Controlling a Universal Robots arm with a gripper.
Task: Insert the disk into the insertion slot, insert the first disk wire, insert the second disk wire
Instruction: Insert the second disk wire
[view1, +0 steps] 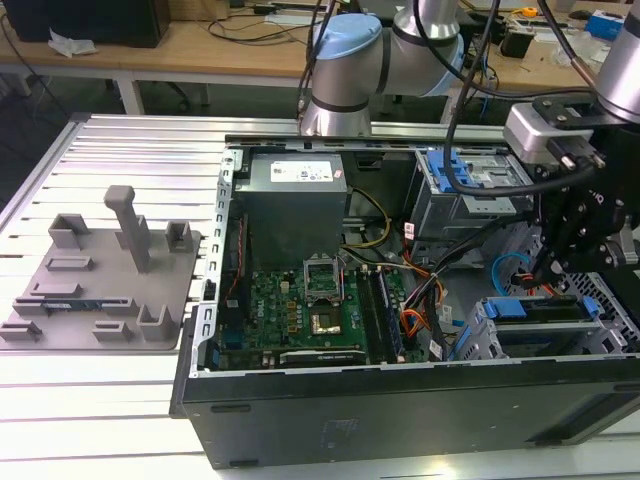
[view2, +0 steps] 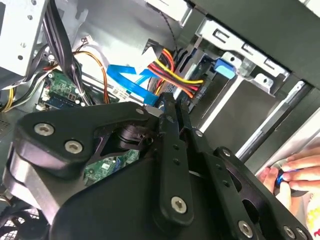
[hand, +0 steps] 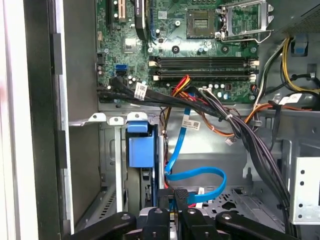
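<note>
Fingers (hand: 180, 196) are clenched on the black plug of the blue wire (hand: 197, 175), down in the case (view1: 400, 410) at about 3 o'clock in the exterior view. The disk (view1: 545, 310) already sits in the slot (view1: 490, 338) around 4 o'clock, just below the fingers. It's pretty crowded in there. A fat black cable bundle (hand: 240, 130) and red-yellow wires (view2: 175, 70) run right beside the plug. The motherboard (view1: 310, 300) is at centre, and a grey fixture (view1: 100, 280) sits on the counter (view1: 100, 400) at 9 o'clock. A hand (view2: 295, 172) shows outside the case.
</note>
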